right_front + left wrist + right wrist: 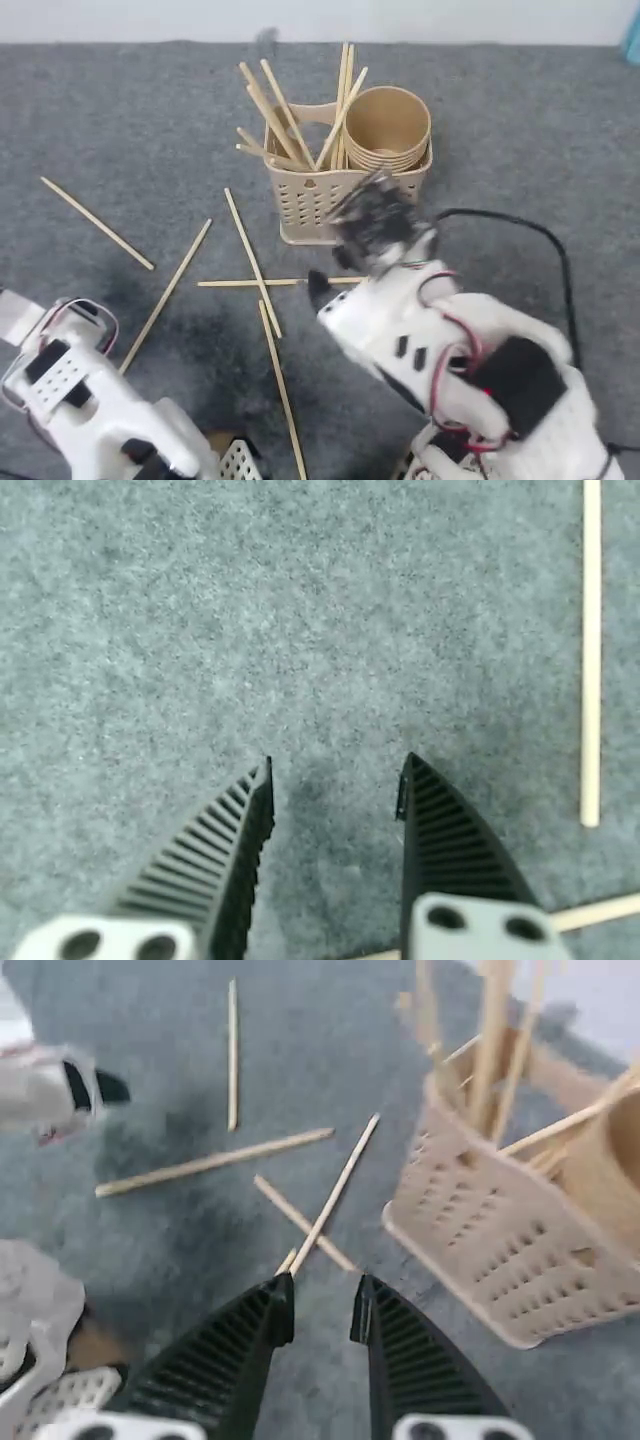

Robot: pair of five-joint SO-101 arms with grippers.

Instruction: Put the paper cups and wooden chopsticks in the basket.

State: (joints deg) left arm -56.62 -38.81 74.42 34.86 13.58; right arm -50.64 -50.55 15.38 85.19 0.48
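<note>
A beige perforated basket (pixel 310 200) (pixel 500 1220) stands on the grey carpet. It holds stacked paper cups (pixel 387 125) and several wooden chopsticks (pixel 275 110). More chopsticks lie loose in front of it, two of them crossing (pixel 262 283) (pixel 318 1232). My right gripper (pixel 320 290) (pixel 320 1305) hangs high, well above the level of that crossing and beside the basket's front; it is open with nothing between the fingers. My left gripper (pixel 335 780) is open over bare carpet. One chopstick (pixel 591 650) lies off to one side of it, apart from the fingers.
The left arm (pixel 80 400) sits at the near left corner and the right arm (pixel 470 380) at the near right. A black cable (pixel 530 235) loops over the carpet right of the basket. Other loose chopsticks lie at the left (pixel 95 222) (pixel 165 295) and near the front (pixel 283 390).
</note>
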